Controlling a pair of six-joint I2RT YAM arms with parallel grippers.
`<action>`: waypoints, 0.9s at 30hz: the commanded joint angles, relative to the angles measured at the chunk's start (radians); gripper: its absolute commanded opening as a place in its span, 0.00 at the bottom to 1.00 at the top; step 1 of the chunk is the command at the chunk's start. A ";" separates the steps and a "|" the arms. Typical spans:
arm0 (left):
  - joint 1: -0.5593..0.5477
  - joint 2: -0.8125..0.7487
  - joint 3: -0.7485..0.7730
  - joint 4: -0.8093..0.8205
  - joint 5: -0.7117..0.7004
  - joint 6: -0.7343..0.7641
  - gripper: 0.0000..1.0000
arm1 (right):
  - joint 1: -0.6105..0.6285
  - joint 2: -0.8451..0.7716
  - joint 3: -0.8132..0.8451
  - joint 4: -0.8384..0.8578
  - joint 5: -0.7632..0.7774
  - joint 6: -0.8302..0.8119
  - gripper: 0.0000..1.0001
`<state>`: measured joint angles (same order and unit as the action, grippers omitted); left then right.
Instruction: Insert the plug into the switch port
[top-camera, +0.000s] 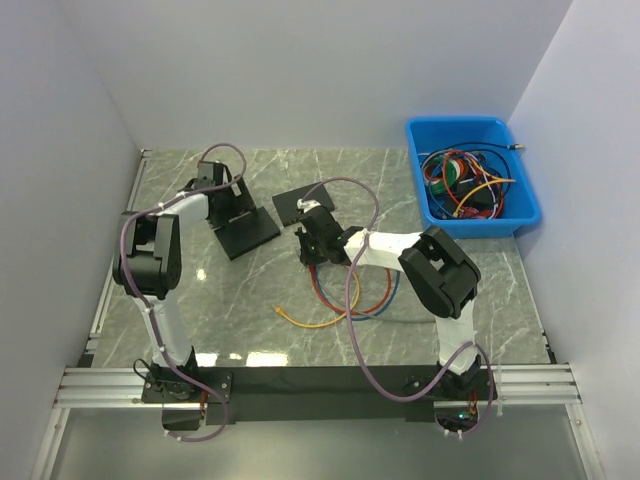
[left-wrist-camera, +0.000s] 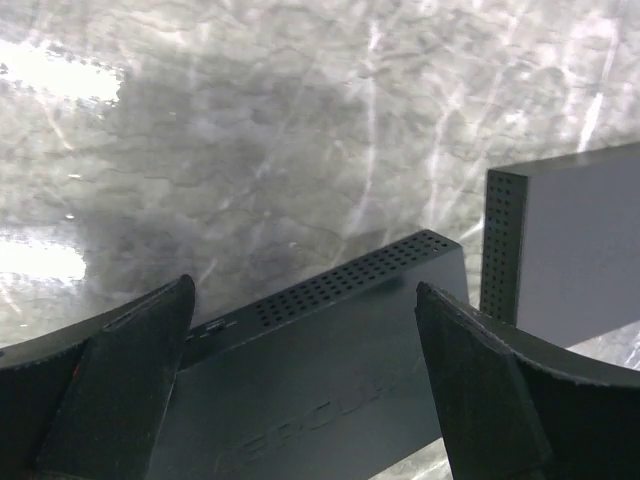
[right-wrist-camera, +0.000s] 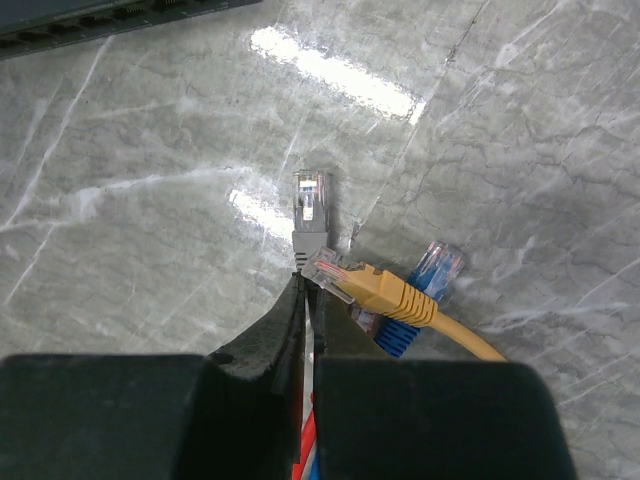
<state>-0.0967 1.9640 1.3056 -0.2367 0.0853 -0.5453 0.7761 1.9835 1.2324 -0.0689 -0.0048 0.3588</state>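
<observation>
**Gray plug pinched in the right gripper, off the switch**

Nearest the arm bases, loose cables lie in orange, red and blue loops on the marble table. From above the loops and one orange end read. The right wrist view gives other ends: an orange plug lying across a blue plug, both just beside the fingertips.

Right gripper: fingers pressed together, clamped just behind the plug. It has a gray boot and a clear tip that points away from the wrist over bare marble. A dark ported edge crosses that view's top-left corner, apart from the plug. Which black box it belongs to I cannot tell. From above, the plug is too small to pick out at the gripper.

Further back are a black switch and a second black box, near each other. The left gripper hangs over the switch. Its wrist view shows the fingers wide apart either side of the switch's perforated end, with the second box beside it.

Farthest right is a blue bin holding tangled cables.
</observation>
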 joint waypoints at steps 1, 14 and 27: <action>-0.031 -0.027 -0.083 0.025 0.018 -0.034 0.99 | -0.005 -0.005 0.007 -0.068 0.009 -0.001 0.00; -0.124 -0.134 -0.262 0.074 -0.041 -0.051 0.99 | -0.005 -0.032 -0.011 -0.068 0.008 -0.003 0.00; -0.169 -0.393 -0.313 -0.101 -0.180 -0.078 0.99 | 0.000 -0.037 -0.027 -0.063 -0.027 0.005 0.00</action>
<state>-0.2638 1.6608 0.9585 -0.2375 -0.0277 -0.6167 0.7761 1.9804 1.2289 -0.0692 -0.0181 0.3592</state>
